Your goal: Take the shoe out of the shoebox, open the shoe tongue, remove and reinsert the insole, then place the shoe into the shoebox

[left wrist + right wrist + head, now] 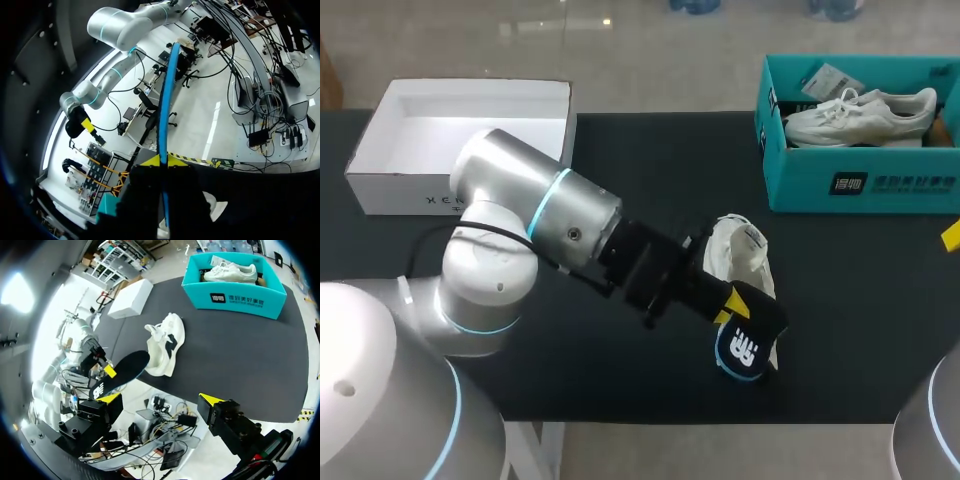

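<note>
A white shoe (740,255) stands upright on the black table (840,330), out of the teal shoebox (860,180). My left gripper (730,305) is shut on a black insole (748,335) with a blue edge, holding it above the shoe's heel. In the left wrist view the insole (165,115) stands edge-on between the yellow tips of the left gripper (161,161). My right gripper (160,401) hangs open and holds nothing, off the table's right side, looking at the shoe (165,342) and insole (120,374).
The teal shoebox (235,296) at the back right holds a second white shoe (860,115). An open white box (460,140) stands at the back left. One yellow tip of my right gripper (950,237) shows at the right edge.
</note>
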`<state>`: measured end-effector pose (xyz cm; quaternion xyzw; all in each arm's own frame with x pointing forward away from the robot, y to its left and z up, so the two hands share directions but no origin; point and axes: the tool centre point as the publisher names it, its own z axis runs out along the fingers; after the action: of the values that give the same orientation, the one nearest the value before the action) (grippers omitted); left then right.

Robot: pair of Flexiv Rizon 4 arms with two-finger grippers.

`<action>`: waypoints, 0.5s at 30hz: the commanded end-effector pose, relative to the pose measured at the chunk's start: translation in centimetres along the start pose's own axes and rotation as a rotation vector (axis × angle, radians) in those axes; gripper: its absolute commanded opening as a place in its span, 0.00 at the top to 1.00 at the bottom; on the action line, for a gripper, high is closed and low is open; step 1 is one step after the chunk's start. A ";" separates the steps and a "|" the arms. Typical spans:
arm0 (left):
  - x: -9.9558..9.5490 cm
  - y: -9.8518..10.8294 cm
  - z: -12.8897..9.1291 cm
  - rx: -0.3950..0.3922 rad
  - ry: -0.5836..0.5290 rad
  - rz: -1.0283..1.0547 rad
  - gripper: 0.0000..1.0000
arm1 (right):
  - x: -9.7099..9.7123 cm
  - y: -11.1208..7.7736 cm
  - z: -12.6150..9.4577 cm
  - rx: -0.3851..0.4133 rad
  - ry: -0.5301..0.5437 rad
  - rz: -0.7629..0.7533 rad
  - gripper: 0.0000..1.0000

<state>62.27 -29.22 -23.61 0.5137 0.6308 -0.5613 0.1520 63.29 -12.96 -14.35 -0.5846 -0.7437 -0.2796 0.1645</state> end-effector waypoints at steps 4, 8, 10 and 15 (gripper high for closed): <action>-0.4 1.6 0.7 0.018 -0.011 0.003 1.00 | 0.6 -1.7 -0.2 -0.066 0.005 -0.009 0.00; -0.7 2.5 0.9 0.029 -0.022 -0.005 1.00 | 0.6 -1.7 -0.2 -0.066 0.005 -0.009 0.00; -0.7 3.0 1.2 0.014 -0.016 -0.007 1.00 | 0.6 -1.7 -0.2 -0.066 0.005 -0.009 0.00; -0.4 4.1 1.5 -0.018 0.005 -0.009 1.00 | 0.6 -1.7 -0.2 -0.066 0.005 -0.009 0.00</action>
<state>65.04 -30.28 -25.66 0.5099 0.6358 -0.5578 0.1569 62.52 -12.84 -14.11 -0.5772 -0.7492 -0.2746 0.1734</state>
